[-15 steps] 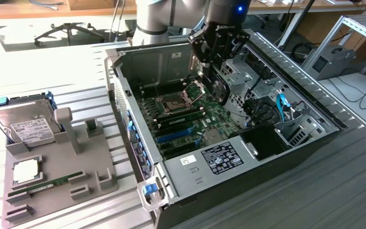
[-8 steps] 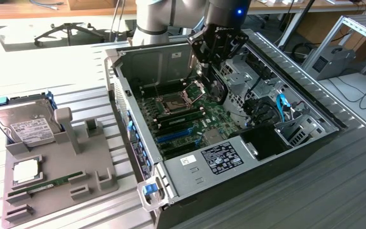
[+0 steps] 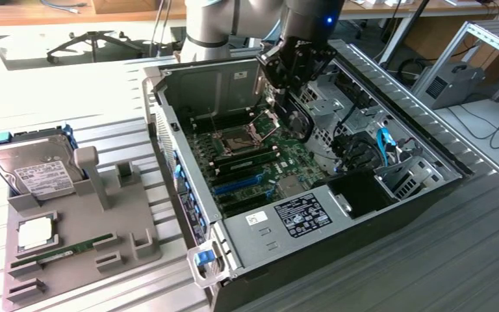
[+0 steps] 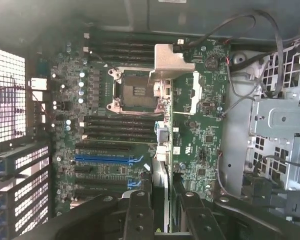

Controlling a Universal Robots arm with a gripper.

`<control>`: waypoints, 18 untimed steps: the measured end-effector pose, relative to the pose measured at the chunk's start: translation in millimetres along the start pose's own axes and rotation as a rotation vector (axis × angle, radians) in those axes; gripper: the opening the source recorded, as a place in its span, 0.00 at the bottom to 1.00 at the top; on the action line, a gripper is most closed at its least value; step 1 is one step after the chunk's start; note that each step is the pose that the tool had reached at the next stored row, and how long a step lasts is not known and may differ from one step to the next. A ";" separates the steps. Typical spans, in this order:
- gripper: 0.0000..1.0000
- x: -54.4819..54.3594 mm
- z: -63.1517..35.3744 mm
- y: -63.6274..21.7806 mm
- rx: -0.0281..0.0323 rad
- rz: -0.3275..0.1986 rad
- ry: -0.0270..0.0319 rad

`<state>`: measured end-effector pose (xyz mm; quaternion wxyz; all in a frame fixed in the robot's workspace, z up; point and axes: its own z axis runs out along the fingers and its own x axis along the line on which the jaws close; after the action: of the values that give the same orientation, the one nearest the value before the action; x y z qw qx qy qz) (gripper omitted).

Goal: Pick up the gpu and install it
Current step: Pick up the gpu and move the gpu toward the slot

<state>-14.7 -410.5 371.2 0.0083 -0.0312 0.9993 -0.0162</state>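
Exterior view: gpu (image 3: 295, 117) upright, long axis vertical

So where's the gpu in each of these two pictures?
Exterior view: the gpu hangs from the gripper over the open case, fan showing.
Wrist view: the gpu is edge-on, clamped between the fingers.
Shared landmark: the square CPU socket.
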 end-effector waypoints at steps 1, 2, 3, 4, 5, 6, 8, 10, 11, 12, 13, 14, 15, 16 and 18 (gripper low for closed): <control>0.26 -1.8 1.5 -0.1 -0.0001 0.000 0.0002; 0.26 -4.1 4.0 -0.1 0.0000 0.000 0.0007; 0.26 -5.2 5.4 -0.2 0.0000 0.000 0.0010; 0.26 -6.2 6.9 -0.2 0.0000 0.000 0.0012; 0.26 -7.0 8.3 -0.2 0.0000 0.000 0.0014; 0.26 -7.5 9.8 -0.1 -0.0001 0.000 0.0016; 0.26 -7.6 12.5 -0.1 -0.0001 0.000 0.0018; 0.26 -7.7 14.2 0.0 -0.0001 0.000 0.0018; 0.26 -7.7 14.9 0.0 0.0000 0.000 0.0019; 0.26 -7.7 14.9 0.0 0.0002 0.000 0.0020; 0.26 -7.7 15.0 0.0 0.0002 0.000 0.0019; 0.26 -7.7 15.1 0.0 -0.0001 0.000 0.0018; 0.26 -7.7 15.1 0.0 -0.0001 0.000 0.0018; 0.26 -7.7 15.1 0.0 -0.0001 0.000 0.0018; 0.26 -7.7 15.1 0.0 -0.0001 0.000 0.0018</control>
<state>-6.7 -410.5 356.2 0.0074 -0.0313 0.9994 -0.0162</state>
